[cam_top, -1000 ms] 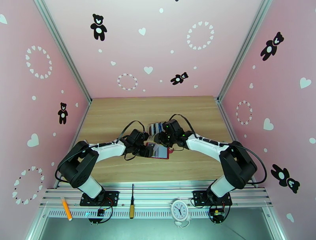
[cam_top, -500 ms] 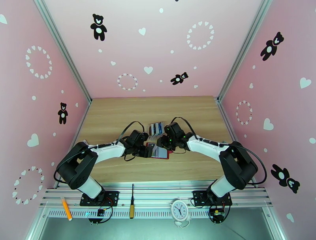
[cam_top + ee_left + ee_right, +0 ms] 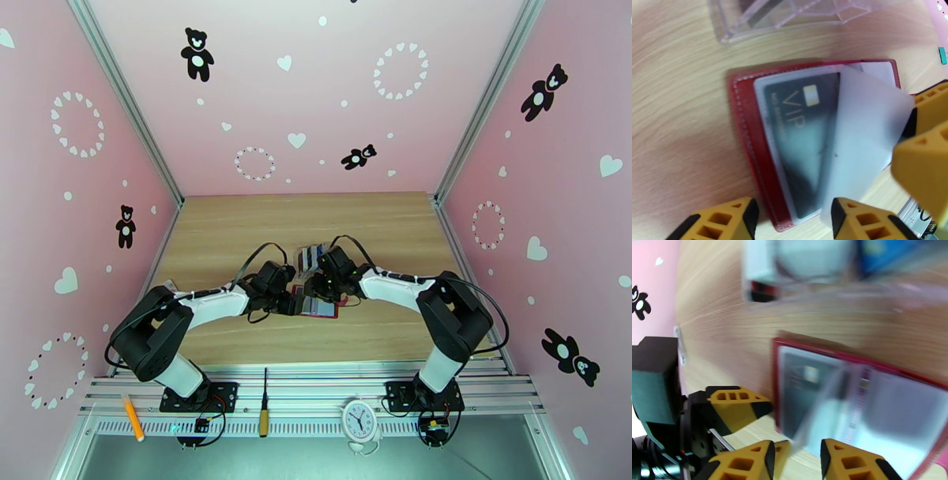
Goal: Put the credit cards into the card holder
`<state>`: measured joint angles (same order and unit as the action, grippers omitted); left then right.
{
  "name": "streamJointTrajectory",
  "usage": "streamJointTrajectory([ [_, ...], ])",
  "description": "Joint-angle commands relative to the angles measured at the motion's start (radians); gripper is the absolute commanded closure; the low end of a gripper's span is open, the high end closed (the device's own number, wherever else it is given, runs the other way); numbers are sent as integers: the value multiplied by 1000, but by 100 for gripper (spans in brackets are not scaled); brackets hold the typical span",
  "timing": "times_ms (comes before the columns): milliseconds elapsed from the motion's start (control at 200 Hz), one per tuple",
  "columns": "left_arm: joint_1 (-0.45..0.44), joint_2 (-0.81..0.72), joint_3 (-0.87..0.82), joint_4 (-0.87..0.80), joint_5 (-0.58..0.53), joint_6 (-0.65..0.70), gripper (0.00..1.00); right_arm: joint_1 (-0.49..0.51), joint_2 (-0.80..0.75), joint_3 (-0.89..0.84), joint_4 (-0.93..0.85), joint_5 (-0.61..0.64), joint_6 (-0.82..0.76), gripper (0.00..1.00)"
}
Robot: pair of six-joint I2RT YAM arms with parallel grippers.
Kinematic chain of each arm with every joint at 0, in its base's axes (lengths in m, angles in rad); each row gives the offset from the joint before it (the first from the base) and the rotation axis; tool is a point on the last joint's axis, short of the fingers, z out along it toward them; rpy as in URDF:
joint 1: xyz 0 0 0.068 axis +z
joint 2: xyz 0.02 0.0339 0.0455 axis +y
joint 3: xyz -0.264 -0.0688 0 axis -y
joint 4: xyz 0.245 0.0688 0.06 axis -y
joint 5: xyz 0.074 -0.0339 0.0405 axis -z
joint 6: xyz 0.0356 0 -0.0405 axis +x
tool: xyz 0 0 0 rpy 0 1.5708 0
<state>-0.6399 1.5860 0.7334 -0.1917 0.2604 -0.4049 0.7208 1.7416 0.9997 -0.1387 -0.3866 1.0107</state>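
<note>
Black card (image 3: 802,130) in card holder (image 3: 746,130), VIP lettering legible from left wrist

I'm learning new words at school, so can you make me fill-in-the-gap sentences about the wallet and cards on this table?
1. The card holder lying open is ____ in colour.
2. The black card in its pocket bears the letters ____.
3. The clear rack and the holder both sit on a table that looks made of ____.

Missing words: red; VIP; wood
</note>
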Motion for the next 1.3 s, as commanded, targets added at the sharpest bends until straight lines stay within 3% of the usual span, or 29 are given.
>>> streamJointTrajectory([
  [0, 26, -36, -38, -36, -92, -10, 42, 8, 41, 52, 17, -13, -2, 62],
  [285, 106, -163, -110, -11, -130, -40, 42, 15, 94, 83, 25, -23, -5, 62],
  [826, 132, -158, -118, -5, -140, -49, 41, 39, 197, 29, 161, -61, 9, 62],
  [1297, 132, -161, -123, 44, -144, -57, 40, 40, -9, 44, 91, -17, -92, 58],
])
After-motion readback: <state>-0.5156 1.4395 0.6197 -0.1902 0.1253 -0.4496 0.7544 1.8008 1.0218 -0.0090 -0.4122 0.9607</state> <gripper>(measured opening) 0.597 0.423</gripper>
